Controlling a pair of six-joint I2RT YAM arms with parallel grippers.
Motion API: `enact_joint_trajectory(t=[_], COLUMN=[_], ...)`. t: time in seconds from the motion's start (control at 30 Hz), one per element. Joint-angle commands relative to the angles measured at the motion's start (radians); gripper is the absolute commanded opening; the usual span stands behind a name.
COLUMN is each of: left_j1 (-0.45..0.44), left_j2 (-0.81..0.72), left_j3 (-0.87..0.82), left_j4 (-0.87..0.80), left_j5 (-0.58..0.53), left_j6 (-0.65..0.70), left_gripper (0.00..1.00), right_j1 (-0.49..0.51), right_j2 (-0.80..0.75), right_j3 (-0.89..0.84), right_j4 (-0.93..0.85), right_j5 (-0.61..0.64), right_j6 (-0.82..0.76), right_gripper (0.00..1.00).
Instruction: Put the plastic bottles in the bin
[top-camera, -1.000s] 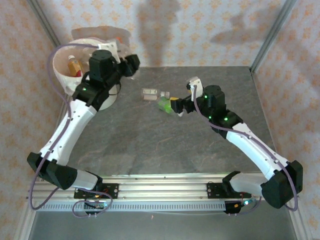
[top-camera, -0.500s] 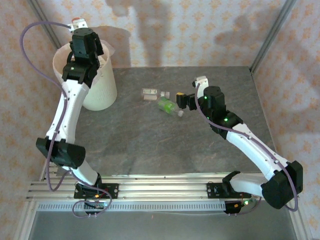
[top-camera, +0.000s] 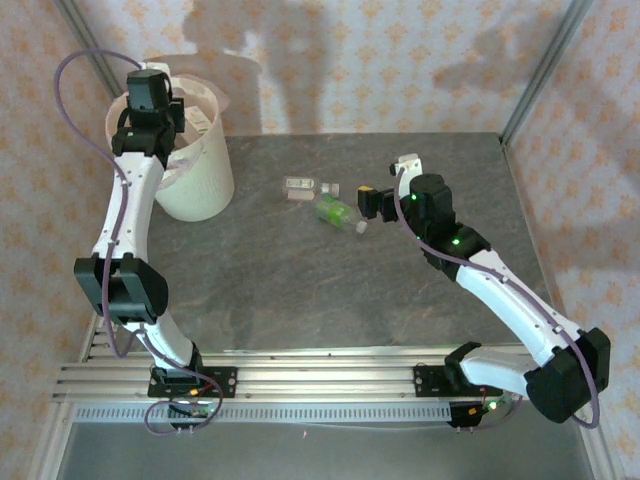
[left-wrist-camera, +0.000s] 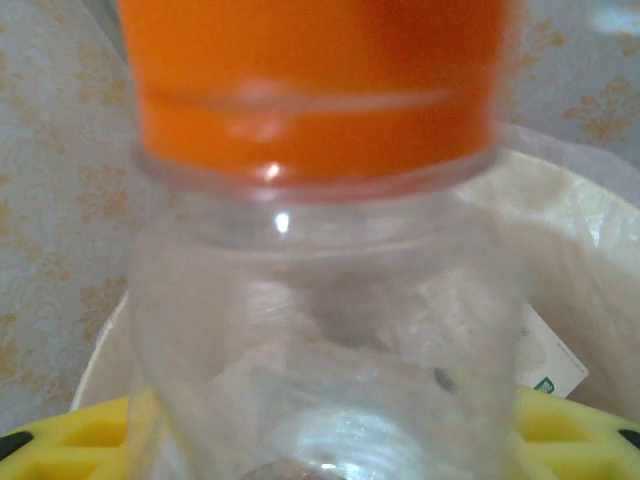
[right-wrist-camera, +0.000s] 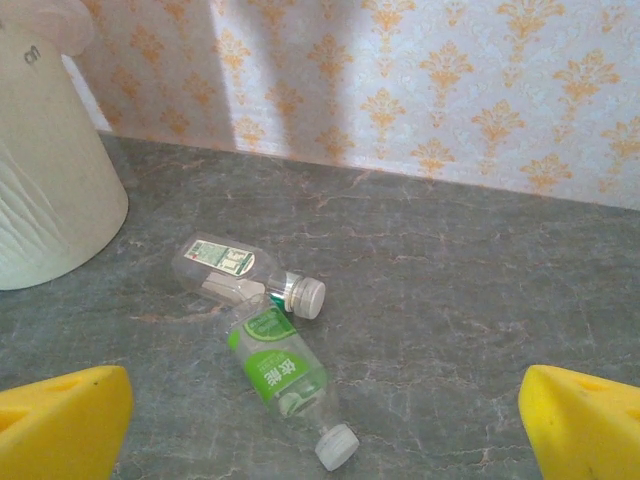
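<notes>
Bottle (left-wrist-camera: 312, 330) blurry, both ends off-frame

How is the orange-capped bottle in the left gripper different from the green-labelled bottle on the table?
The orange-capped bottle has a wide orange cap; the green-labelled bottle a small white one. The orange-capped bottle shows no label; the green-labelled one wears a green wrap. The first sits in the left gripper, the bin behind it; the second lies on its side on the table. Both are clear plastic.
</notes>
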Motion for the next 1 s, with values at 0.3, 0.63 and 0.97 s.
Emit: enact_joint_trajectory(t=[0.3,0.63,0.97], left_j1=[0.041,0.045,0.049], left_j2=[0.105,0.084,0.005], left_j3=[0.168,0.193,0.139], left_j4=[-0.190,-0.168,-0.052], left_j5=[0.232,0.335,0.554], left_j6=[0.017,-0.085,-0.381], left_gripper=[0.82,0.92,1.00], right_j1=[0.001,0.001,-0.074], right_j2=[-0.024,-0.024,0.010], right_j3=[-0.001,-0.015,-0.019], right_j4=[-0.048,-0.048,-0.076], right_j5=[0.046,0.063,0.082], right_j6=[0.004,-0.001,0.262], right_gripper=[0.99,0.99,0.99])
